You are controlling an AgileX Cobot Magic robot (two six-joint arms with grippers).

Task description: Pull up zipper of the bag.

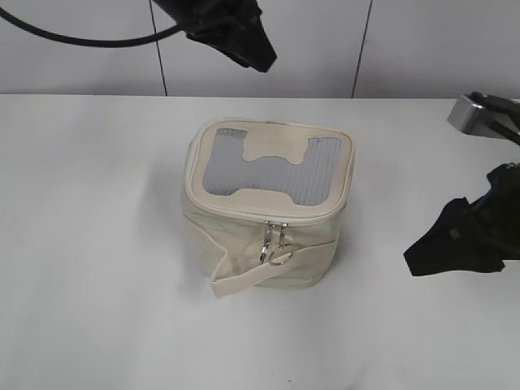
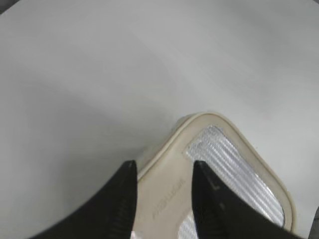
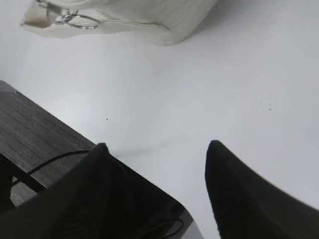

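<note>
The cream-white boxy bag [image 1: 268, 244] stands mid-table, its flat lid showing grey ribbed panels. The cream zipper [image 1: 244, 213] runs round the lid rim; two silver ring pulls [image 1: 275, 244] hang together at the front, above the cream strap. My left gripper [image 1: 260, 57] hovers open above and behind the bag; in the left wrist view its fingers [image 2: 162, 172] straddle the bag's lid corner [image 2: 214, 149] from above. My right gripper [image 1: 418, 256] is open and empty, low to the right of the bag. The right wrist view [image 3: 155, 149] shows the bag's base [image 3: 149, 20] and a ring pull [image 3: 75, 20] far off.
The white table [image 1: 97, 244] spreads around the bag. Its front edge and a dark floor [image 3: 35, 139] show in the right wrist view. A tiled wall stands behind, and a silver part of the right arm [image 1: 479, 114] sits at the right edge.
</note>
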